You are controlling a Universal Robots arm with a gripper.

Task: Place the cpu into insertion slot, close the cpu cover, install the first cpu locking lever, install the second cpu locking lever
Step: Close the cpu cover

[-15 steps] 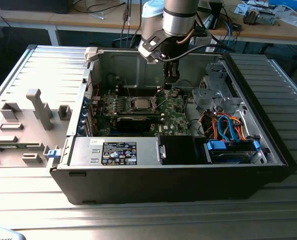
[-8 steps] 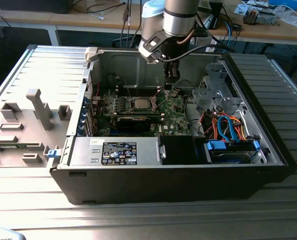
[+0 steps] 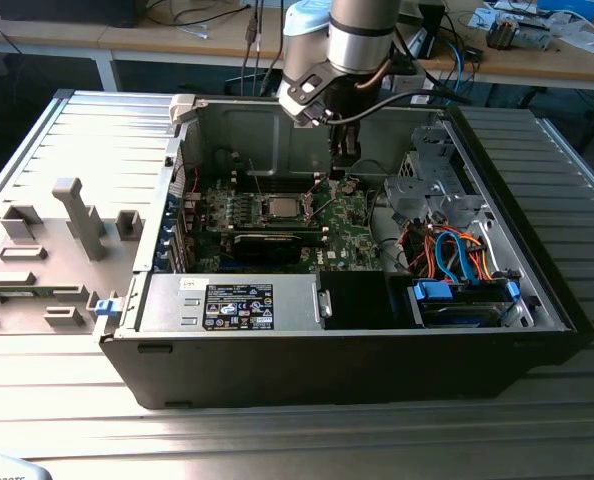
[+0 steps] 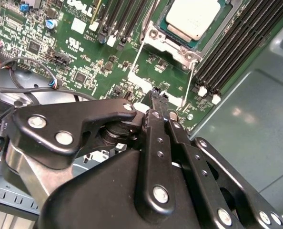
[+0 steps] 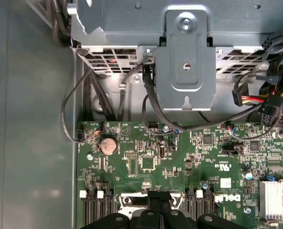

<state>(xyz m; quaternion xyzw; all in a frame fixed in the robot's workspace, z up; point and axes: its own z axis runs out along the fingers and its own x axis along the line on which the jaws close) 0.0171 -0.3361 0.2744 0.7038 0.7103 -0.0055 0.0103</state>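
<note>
Claw: my claw [image 4: 156,95] has its fingers drawn together, tips meeting. They pinch nothing.
Claw's place: low over the board [image 5: 132,157] inside the open case [image 3: 267,125], just beside one end of the slot [image 3: 296,207]. In the exterior view my claw [image 3: 342,170] stands off the slot's side towards that view's right.
Cpu: the cpu [image 4: 195,16] lies flat in the slot near the board's middle, silver top up; it also shows in the exterior view [image 3: 280,207].
Cover: the cover [image 4: 172,45] stands open, tilted up off the cpu towards my claw.
Cover's frame: its two thin sides run from the slot's end towards my fingertips.
</note>
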